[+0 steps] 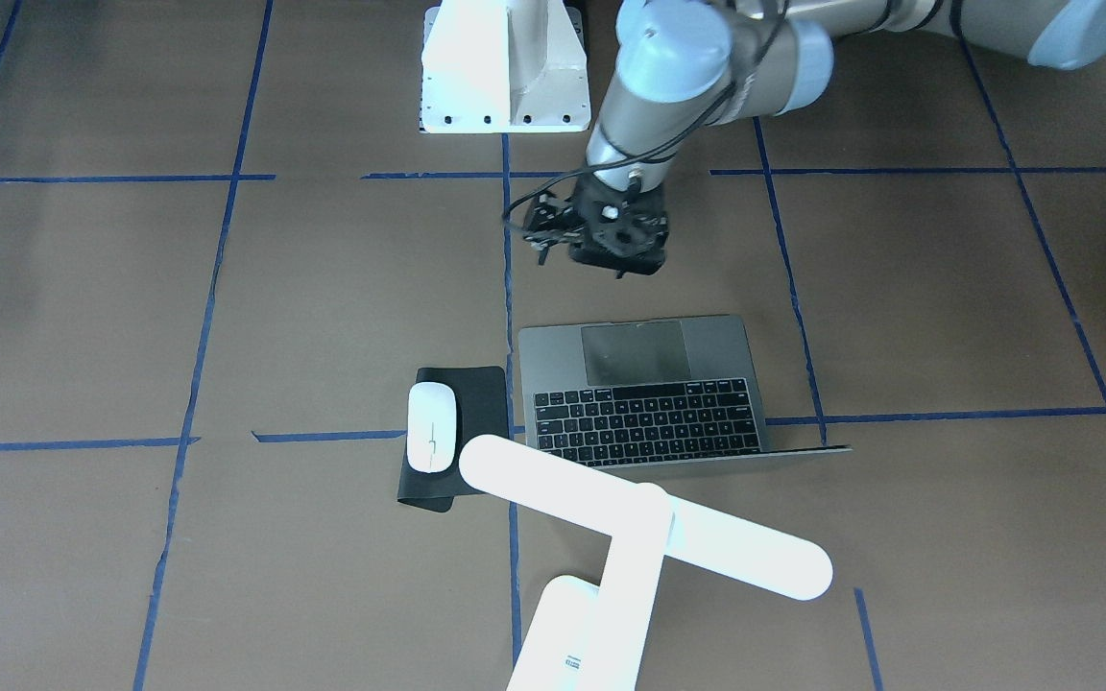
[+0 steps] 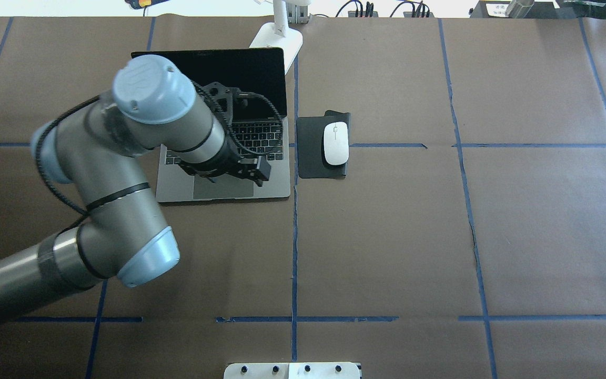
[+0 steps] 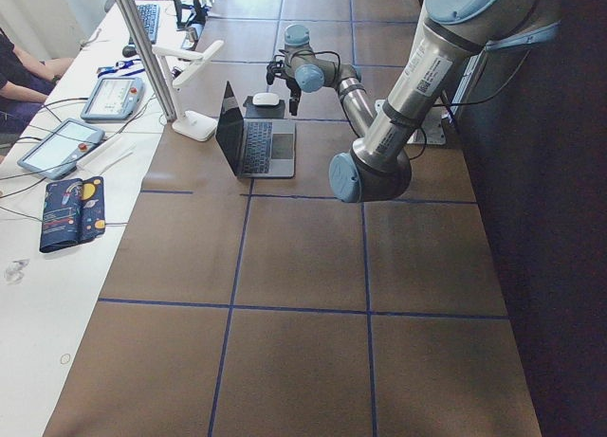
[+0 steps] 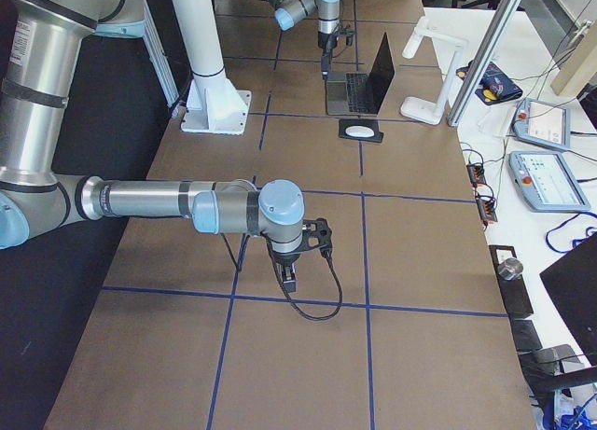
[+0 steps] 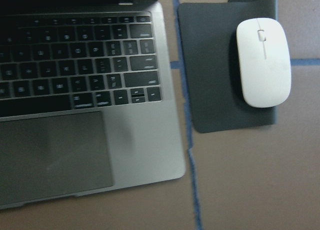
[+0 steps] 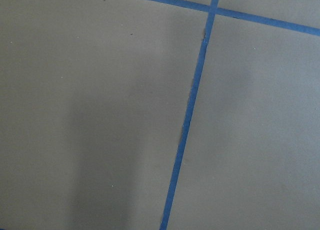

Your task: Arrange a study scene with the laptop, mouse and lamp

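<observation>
Above the near edge of the laptop (image 1: pixel 644 384) hangs the left gripper (image 1: pixel 611 251); wide or narrow, I cannot tell. Right of it the mouse (image 1: pixel 431 427) lies on a pad (image 1: pixel 476 403), long way pointing to the far side. The right gripper (image 4: pixel 291 279) is far off, unclear too.

Left arm extended forward, left claw (image 1: pixel 615 245) pointing down; right claw (image 4: pixel 290 279) pointing down; both openings unclear.
</observation>
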{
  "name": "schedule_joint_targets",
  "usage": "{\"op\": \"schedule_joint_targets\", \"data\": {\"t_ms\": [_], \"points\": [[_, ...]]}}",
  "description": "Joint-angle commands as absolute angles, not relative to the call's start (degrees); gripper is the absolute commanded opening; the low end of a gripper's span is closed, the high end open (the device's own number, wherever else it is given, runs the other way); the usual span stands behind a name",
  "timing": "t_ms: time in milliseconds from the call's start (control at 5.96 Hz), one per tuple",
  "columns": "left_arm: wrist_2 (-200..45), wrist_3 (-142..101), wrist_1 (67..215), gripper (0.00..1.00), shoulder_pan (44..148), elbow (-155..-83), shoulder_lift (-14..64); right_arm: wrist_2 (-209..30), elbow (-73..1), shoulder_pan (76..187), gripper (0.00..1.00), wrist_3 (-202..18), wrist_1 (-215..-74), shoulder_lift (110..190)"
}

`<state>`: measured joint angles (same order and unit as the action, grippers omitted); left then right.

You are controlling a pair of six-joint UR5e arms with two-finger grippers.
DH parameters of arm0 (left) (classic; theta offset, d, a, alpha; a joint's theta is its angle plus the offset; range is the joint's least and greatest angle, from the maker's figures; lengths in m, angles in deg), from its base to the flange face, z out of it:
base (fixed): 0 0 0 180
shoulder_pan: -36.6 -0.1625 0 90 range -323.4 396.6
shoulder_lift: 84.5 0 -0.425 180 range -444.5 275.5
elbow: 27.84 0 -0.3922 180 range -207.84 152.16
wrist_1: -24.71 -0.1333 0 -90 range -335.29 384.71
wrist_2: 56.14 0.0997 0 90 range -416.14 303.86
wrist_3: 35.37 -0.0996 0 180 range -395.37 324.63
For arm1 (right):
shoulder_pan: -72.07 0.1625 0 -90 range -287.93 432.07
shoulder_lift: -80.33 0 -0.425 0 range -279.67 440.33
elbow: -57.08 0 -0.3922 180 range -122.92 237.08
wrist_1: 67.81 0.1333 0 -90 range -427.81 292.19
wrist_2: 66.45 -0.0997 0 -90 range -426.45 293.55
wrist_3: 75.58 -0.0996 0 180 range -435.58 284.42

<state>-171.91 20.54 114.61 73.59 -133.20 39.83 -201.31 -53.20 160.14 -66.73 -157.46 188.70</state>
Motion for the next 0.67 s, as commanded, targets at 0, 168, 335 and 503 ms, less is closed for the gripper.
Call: {"op": "schedule_joint_targets", "data": {"t_ms": [0,168,335,503], "points": [[-172.6,0.7,106.1,1.0,80.2,-143.2,28.9,-201.3,-53.0,160.1,1.0,-68.2,-157.4,188.7],[-176.7,-8.9,106.1,1.0,86.4,-143.2,23.7,-201.3,-51.9,160.1,1.0,-69.0,-157.4,187.7],[-181.3,-22.4,106.0,1.0,95.3,-143.0,17.3,-201.4,-51.7,160.1,1.0,-69.2,-157.5,186.3],[-182.5,-32.7,105.9,1.0,103.8,-141.9,11.4,-201.4,-51.7,160.0,1.0,-70.1,-157.5,185.7]]}}
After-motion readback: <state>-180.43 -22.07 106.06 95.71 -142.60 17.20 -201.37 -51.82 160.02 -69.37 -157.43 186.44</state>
